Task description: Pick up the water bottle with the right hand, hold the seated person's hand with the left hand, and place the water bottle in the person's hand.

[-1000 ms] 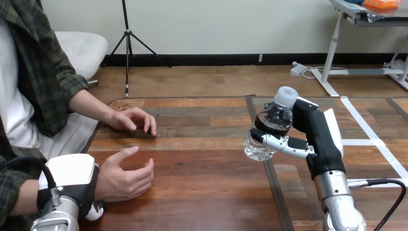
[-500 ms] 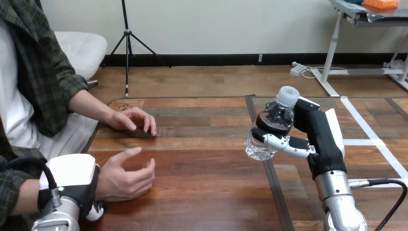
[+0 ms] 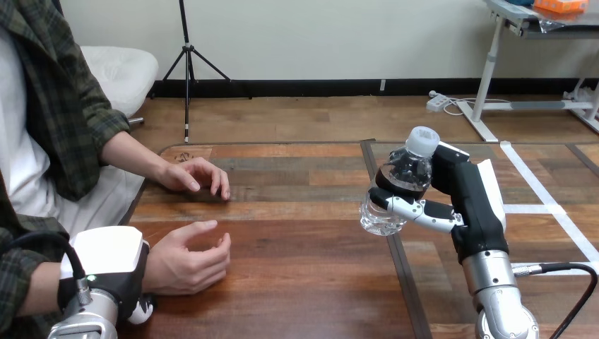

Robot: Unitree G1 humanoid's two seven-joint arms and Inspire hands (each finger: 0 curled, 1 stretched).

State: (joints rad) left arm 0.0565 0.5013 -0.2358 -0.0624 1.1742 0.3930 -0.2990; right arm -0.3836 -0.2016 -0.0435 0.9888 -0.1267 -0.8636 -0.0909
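**Wooden counter, bottle aloft, handover not yet made**

Over the right half of the wooden counter [image 3: 304, 282], the water bottle [image 3: 378, 217] is gripped by the right hand [image 3: 452, 187]. The fingers are wrapped round the bottle's middle, and it is held tilted, cap uppermost, clear of the surface. At the lower left, the left hand [image 3: 106, 265] is closed round the person's wrist [image 3: 152, 272], with its white back on top and a fingertip showing beneath. The person's nearer hand [image 3: 187, 258] is turned on its side, fingers loosely curled and palm facing their other hand. The person's farther hand [image 3: 194, 175] rests loosely curled on the counter beyond it.

The carry across to the palm is judged to be the step in hand. It would best be done low and steadily, with the bottle's base led into the cupped palm. The grip should be released only once the person's fingers are closed on the bottle. Bottle and waiting palm are well apart
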